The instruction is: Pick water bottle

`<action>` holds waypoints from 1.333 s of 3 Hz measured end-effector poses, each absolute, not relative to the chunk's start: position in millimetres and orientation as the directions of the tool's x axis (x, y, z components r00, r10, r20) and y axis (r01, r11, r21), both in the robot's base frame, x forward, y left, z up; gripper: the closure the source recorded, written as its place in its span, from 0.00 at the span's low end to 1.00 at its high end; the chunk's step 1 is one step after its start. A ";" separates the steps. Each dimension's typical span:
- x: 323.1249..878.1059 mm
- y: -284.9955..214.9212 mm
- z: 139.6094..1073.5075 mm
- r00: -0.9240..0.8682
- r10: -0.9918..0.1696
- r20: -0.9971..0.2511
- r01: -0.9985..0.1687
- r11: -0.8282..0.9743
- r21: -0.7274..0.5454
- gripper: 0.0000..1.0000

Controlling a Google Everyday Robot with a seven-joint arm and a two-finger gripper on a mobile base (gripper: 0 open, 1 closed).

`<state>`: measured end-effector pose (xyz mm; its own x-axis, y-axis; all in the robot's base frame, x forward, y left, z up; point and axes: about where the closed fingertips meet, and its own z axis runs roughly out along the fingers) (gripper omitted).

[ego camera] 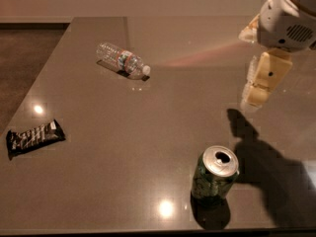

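Note:
The water bottle (123, 60) lies on its side at the far left of the brown table (148, 132), white cap pointing right and toward me, red-and-white label around its middle. My gripper (254, 95) hangs above the table at the right, well to the right of the bottle and apart from it. It casts a dark shadow on the table below it.
A green soda can (215, 176) stands upright near the front, right of centre, below the gripper. A dark wrapped snack bar (34, 137) lies near the left edge. The table's left edge drops to a dark floor (24, 58).

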<state>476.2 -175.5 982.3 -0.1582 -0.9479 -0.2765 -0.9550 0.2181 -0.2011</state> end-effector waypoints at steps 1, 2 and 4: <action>510.6 -140.7 983.7 -0.168 -0.936 -0.308 -0.954 0.233 -0.188 0.00; 545.5 -105.5 977.6 -0.228 -0.919 -0.323 -0.937 0.297 -0.185 0.00; 614.4 -50.7 962.0 -0.389 -0.862 -0.325 -0.876 0.455 -0.158 0.00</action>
<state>614.4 -50.7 962.0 -0.3893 -0.8618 -0.3252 -0.8763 0.4553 -0.1576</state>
